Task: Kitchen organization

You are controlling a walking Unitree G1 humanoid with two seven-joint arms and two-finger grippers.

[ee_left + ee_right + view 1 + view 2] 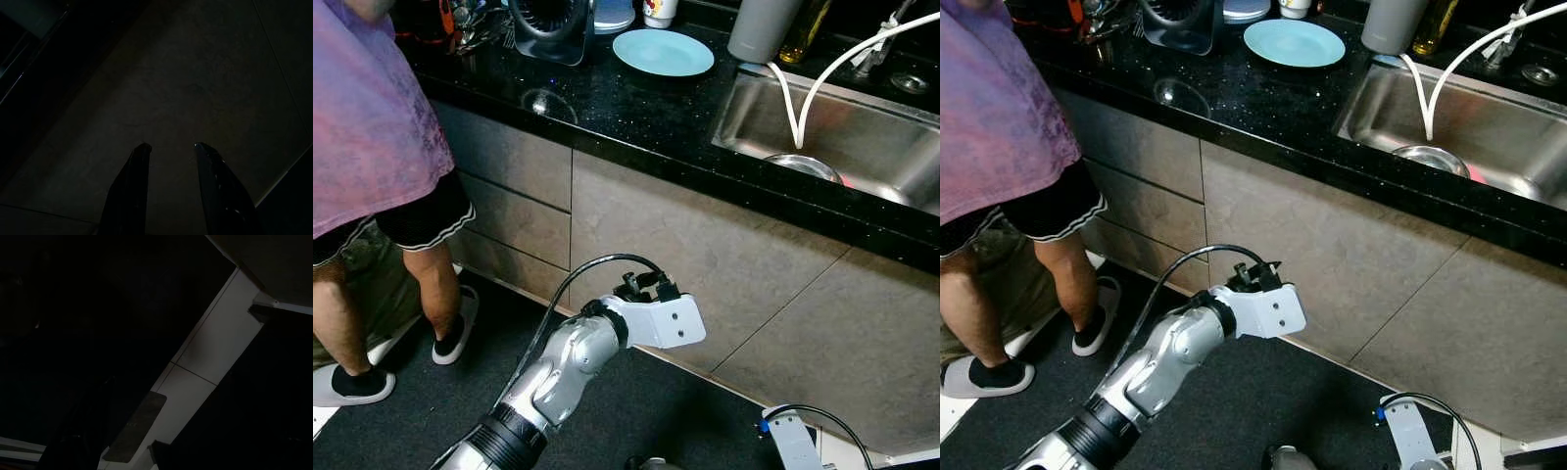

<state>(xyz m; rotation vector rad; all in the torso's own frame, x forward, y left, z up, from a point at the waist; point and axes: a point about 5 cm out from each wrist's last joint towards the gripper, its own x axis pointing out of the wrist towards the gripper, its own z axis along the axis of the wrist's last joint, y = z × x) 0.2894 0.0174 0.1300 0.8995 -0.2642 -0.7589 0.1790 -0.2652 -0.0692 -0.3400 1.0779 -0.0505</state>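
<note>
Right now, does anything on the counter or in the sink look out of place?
Mostly tidy. Two white hoses droop loosely into the sink, ending above a metal bowl. The blue plate lies flat on the black counter. Nothing looks spilled or broken.

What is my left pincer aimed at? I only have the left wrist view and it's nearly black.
Observer: The left pincer, fingers apart and holding nothing, faces the grey cabinet front under the black counter.
Operator: Anything on that counter?
Observer: A light blue plate lies flat on it, to the left of the steel sink.
Operator: Anyone close?
Observer: Yes, a person in a purple shirt stands at the counter on the robot's left.
</note>
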